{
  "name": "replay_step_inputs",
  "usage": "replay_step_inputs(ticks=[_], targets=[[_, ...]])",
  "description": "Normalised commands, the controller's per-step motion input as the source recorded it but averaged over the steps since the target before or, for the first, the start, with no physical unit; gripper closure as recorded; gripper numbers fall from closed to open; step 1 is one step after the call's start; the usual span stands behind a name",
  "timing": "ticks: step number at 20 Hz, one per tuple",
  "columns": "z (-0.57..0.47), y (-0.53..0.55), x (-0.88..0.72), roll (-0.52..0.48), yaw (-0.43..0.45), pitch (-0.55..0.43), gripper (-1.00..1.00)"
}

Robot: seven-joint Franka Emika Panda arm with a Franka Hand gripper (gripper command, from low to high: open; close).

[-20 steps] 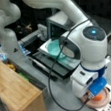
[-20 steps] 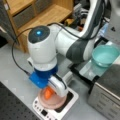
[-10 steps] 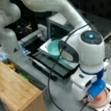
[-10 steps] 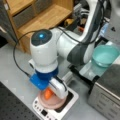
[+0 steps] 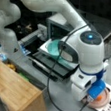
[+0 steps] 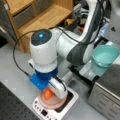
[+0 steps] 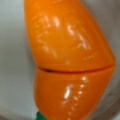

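An orange toy carrot (image 7: 70,62) with a green tip fills the wrist view, lying on a pale surface right under the camera. In both front views the carrot (image 6: 47,93) (image 5: 99,97) rests on a pink plate (image 6: 53,103) (image 5: 107,100) that sits on a white scale (image 6: 68,101) (image 5: 106,110). My gripper (image 6: 53,93) (image 5: 93,96) points down onto the plate, right at the carrot. Its fingers are hidden by the white hand and the blue wrist mount.
A teal bowl (image 6: 105,55) (image 5: 54,49) stands on a grey tray behind the arm. A metal appliance (image 6: 107,92) is at a front view's right, next to the scale. A wooden shelf (image 6: 37,17) and a wooden box (image 5: 15,90) flank the area.
The wrist has shifted only slightly above the plate. The carrot, plate and scale stay where they were.
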Motion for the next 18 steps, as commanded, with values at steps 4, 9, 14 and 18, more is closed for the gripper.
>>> replay_step_inputs(ticks=[4, 9, 14, 18], targets=[[-0.15, -0.01, -0.06, -0.179, 0.148, -0.116, -1.00], [-0.11, 0.02, -0.07, -0.185, 0.148, -0.109, -1.00], [-0.09, 0.04, -0.06, -0.196, 0.143, -0.110, -1.00], [-0.11, 0.07, -0.05, -0.202, 0.136, -0.111, -1.00]])
